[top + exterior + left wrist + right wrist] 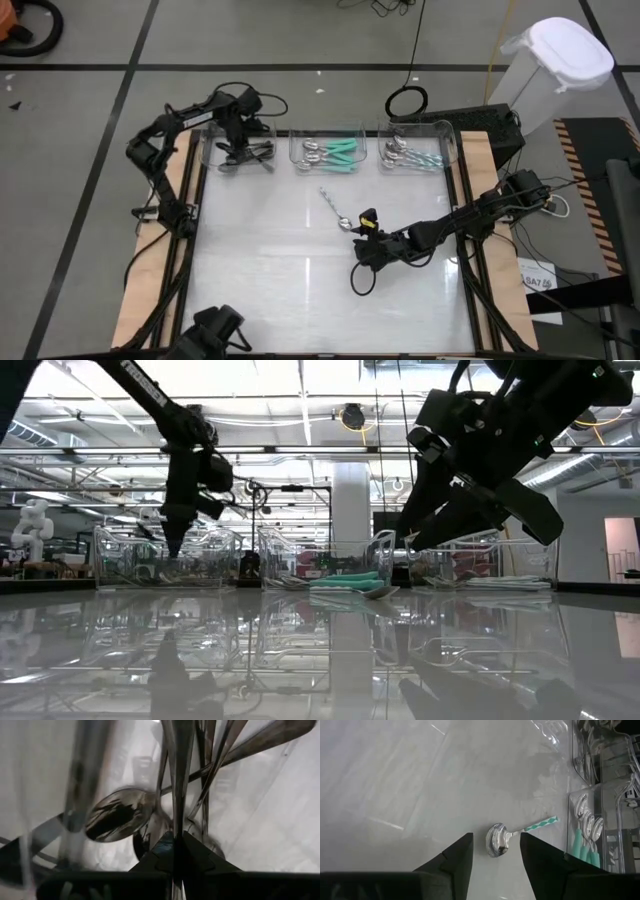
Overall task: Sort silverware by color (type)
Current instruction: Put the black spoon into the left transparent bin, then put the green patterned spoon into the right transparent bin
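One spoon (335,209) with a patterned pale handle lies loose mid-table; the right gripper (366,238) hovers just beside its bowl, jaws spread, empty. Left gripper (233,152) reaches into the left bin (208,150) (dark utensils (258,152) inside), fingers pressed closed around one handle

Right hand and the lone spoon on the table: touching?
Apart. In the right wrist view the right hand is open, and bare table shows between its left finger and the spoon's bowl.
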`<act>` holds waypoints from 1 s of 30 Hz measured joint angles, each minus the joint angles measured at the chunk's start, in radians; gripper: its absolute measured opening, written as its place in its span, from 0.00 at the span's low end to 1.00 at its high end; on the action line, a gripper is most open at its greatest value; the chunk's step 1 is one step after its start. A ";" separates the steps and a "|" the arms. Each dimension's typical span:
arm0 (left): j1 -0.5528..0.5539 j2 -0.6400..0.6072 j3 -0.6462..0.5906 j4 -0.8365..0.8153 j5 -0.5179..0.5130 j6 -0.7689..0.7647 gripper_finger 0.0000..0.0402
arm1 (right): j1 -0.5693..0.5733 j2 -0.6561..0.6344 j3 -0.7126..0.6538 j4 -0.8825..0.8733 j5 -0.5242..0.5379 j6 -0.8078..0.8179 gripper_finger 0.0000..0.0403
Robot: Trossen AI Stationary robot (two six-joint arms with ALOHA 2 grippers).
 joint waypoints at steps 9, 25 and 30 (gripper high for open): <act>0.000 0.055 0.000 -0.002 -0.001 -0.035 0.04 | 0.000 0.000 0.000 0.000 0.002 -0.004 0.39; -0.028 0.055 0.000 -0.006 -0.125 -0.103 0.17 | 0.000 0.000 0.000 0.000 0.002 -0.006 0.39; -0.073 0.053 0.000 -0.015 -0.204 -0.217 0.18 | 0.000 0.000 0.000 0.000 0.002 -0.006 0.39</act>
